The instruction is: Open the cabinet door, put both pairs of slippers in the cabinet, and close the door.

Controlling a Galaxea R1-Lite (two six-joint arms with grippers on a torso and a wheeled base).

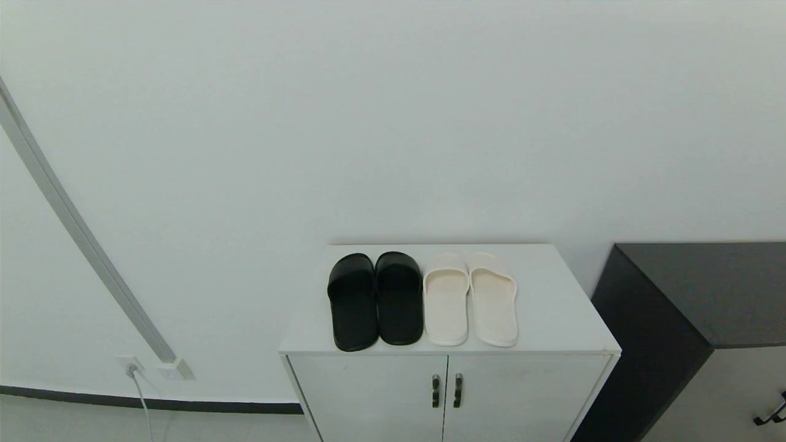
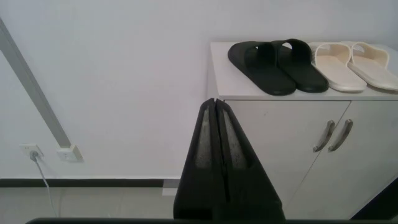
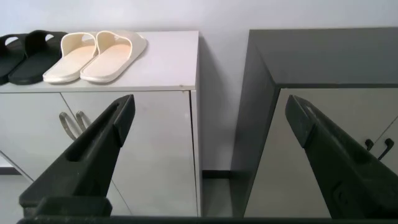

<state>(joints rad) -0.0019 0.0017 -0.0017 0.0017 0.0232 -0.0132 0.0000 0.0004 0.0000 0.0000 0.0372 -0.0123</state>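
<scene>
— Slippers [image 1: 399, 298]: how many do you count?
— Four, in two pairs: a black pair [image 1: 376, 301] and a cream pair [image 1: 470, 299]. They lie side by side on top of the white cabinet [image 1: 552, 307], low in the middle of the head view. The black pair is nearer the frame's left and the cream pair is just to its right. The inner slippers of the two pairs touch or nearly touch. All four lie flat, toes toward the wall, heels at the front edge.
— And the cabinet itself?
— It has two doors [image 1: 362, 399], both shut, meeting at a thin seam. There are two upright handles [image 1: 435, 391], one on each door, just beside that seam at the bottom centre of the frame.
— The end effectors?
— Two. The left end effector [image 2: 215, 102] has its two fingers pressed flat together with nothing between them. It is apart from the cabinet, pointing toward its left front corner. The right end effector [image 3: 210, 106] is spread wide and empty. Its two fingers are well apart, facing the gap between the white cabinet and a dark cabinet [image 1: 675, 307].
— Anything else?
— That one dark cabinet stands at the lower right of the head view, near the white one. At the lower left are two wall sockets [image 1: 175, 370], one of them with a grey cable [image 1: 142, 402] hanging from it. One grey trunking strip [image 1: 80, 227] runs diagonally from the left edge down to them.
</scene>
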